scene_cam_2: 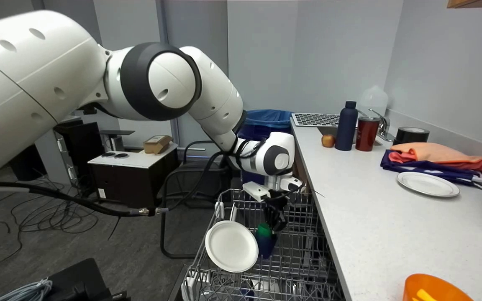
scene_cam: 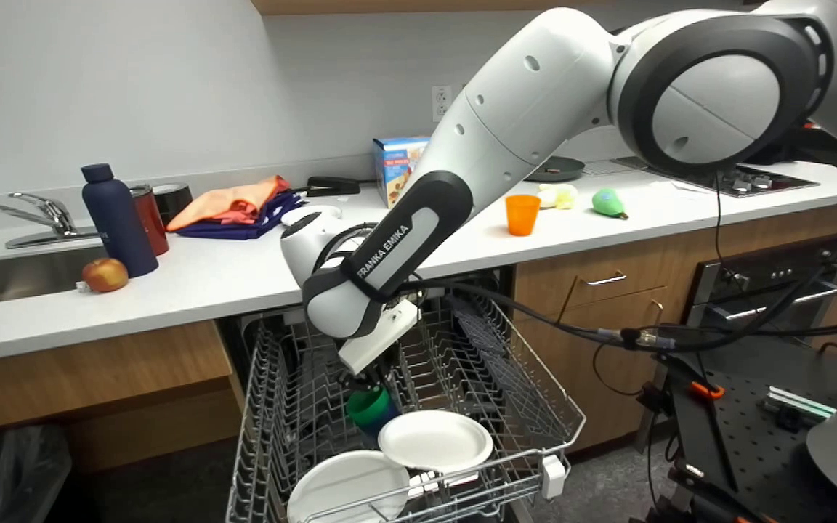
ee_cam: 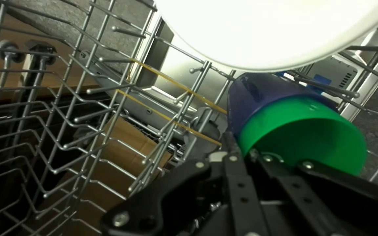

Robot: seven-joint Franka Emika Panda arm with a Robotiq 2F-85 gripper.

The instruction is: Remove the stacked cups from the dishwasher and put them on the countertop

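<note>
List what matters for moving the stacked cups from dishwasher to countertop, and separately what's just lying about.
Part of the job:
stacked cups, green and dark blue
pincer, closed on their edge
dishwasher, where they are
countertop, where they should go

Just lying about:
orange cup
dark blue bottle
red tumbler
cloths
colourful box
white plates, in the dishwasher

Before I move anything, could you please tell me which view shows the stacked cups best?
The wrist view: there the stacked cups look largest, the green mouth and dark blue outer cup both clear, though the gripper partly covers them. Both exterior views show them small, with both colours visible, in the dishwasher rack.
</note>
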